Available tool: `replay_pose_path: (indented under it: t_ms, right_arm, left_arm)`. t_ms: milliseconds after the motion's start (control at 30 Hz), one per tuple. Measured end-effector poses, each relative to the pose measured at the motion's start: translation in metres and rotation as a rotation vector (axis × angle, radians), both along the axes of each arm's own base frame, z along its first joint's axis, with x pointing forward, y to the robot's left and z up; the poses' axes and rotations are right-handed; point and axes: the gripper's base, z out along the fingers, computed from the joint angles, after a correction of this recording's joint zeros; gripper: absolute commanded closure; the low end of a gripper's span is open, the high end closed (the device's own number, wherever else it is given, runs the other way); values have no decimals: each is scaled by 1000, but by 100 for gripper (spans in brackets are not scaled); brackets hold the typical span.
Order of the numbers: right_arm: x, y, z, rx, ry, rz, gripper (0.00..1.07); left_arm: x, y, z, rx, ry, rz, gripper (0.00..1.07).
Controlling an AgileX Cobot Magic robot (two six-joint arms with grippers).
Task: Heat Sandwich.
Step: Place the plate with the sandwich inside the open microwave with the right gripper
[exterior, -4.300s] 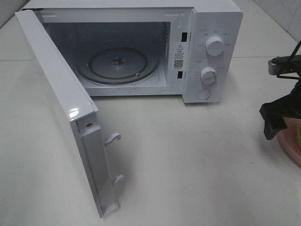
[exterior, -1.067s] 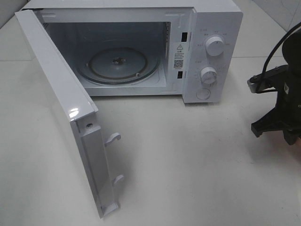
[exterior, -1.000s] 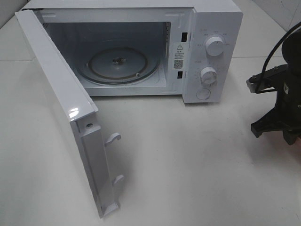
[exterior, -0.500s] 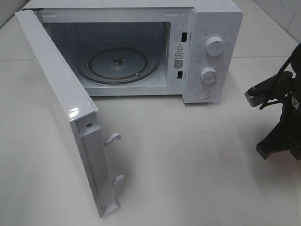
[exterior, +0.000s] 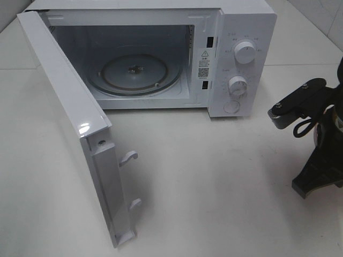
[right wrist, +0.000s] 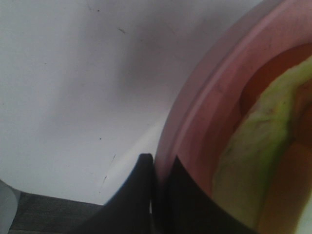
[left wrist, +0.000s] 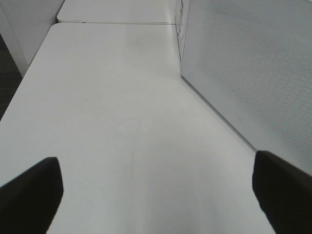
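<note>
Right end effector [right wrist: 158,158] is clenched on the rim of a pink plate [right wrist: 219,87], and the sandwich [right wrist: 258,146] lies on that plate. Left end effector [left wrist: 156,192] is released above the white worktop [left wrist: 122,97], beside the microwave door [left wrist: 253,73]. Beyond, the microwave [exterior: 246,21] stands open, showing its glass turntable [exterior: 134,75].

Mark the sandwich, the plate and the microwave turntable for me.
sandwich [right wrist: 265,141], right wrist view, on its green bread.
plate [right wrist: 209,112], right wrist view, on the pink rim.
turntable [exterior: 153,76], exterior high view, on the glass beside its hub.
</note>
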Motion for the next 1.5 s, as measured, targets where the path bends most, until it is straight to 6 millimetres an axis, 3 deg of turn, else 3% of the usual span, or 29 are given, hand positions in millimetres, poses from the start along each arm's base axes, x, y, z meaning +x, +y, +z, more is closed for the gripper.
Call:
replay_pose_path:
  t_ms: [233, 700, 1000, 1500]
  right_arm:
    - [-19, 19, 13, 7, -25, 117, 107]
    - [-49, 49, 14, 6, -24, 328, 107]
    - [-67, 67, 14, -20, 5, 555, 107]
    - [-73, 75, 14, -58, 51, 809, 107]
  left_arm:
    - [0, 0, 0, 0, 0, 0, 5]
    - [0, 0, 0, 0, 0, 0, 5]
    - [0, 0, 0, 0, 0, 0, 5]
    - [0, 0, 0, 0, 0, 0, 5]
